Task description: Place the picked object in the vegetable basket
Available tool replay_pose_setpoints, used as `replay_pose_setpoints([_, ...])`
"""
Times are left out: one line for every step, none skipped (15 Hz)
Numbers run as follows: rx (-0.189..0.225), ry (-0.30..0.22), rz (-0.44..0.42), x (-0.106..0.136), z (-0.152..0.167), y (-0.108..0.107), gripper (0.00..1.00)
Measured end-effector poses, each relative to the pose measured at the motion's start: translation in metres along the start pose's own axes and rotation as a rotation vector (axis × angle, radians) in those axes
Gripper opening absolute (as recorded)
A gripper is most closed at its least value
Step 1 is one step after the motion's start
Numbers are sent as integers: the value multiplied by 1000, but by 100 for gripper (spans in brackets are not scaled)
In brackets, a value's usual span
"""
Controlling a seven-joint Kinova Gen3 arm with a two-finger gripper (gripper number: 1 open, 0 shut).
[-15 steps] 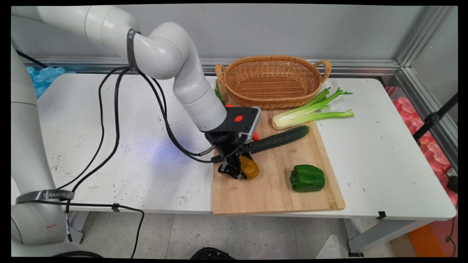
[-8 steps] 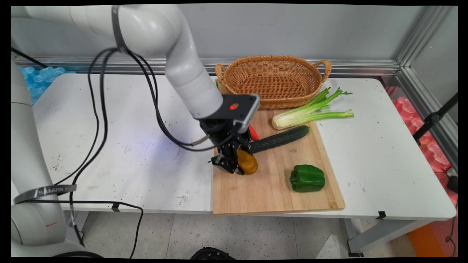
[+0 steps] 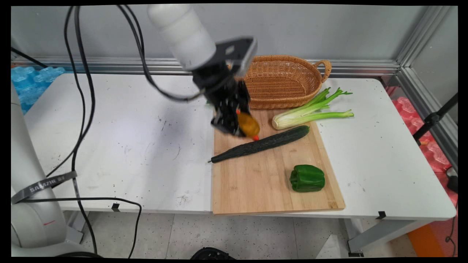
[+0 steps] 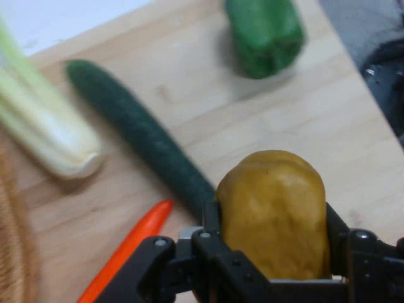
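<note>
I've got the gripper (image 3: 239, 126) clamped on the potato (image 4: 273, 211), one of the fingers (image 4: 211, 221) on each flank, so it sits square and low in the grip. The potato (image 3: 248, 124) hangs in the air over the far end of the cutting board (image 3: 270, 182), clear of the wood, w/ the wicker basket (image 3: 289, 78) just behind and to the right.

Under the hand: cucumber (image 3: 261, 143) lying diagonal across the board, red-orange carrot (image 4: 129, 249) beside it, celery (image 3: 310, 111) past the cucumber's far end, green pepper (image 3: 307, 178) well apart near the board's front. All on the white bench (image 3: 109, 138).

To carry this well I'd hold the squeeze steady, the skin's rounded and prob. smooth, can't tell how much pad contact from here. Keep enough height over the basket's rim and handle (image 3: 324, 69), no fast wrist swings.
</note>
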Motion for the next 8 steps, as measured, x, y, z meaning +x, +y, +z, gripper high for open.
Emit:
replay_pose_setpoints([23, 1, -27, -1, -9, -10, 0])
replay_pose_setpoints([42, 0, -49, -2, -17, -18, 0])
replay_pose_setpoints([55, 0, -63, -3, -21, -24, 0])
replay_pose_setpoints([78, 1, -91, -6, -28, -35, 0])
replay_pose_setpoints([102, 1, -122, -10, -33, -45, 0])
replay_pose_setpoints([126, 1, -154, -14, -38, -57, 0])
replay_pose_setpoints([142, 1, -175, -17, -40, -64, 0])
replay_pose_setpoints([166, 2, -206, -22, -42, -76, 0])
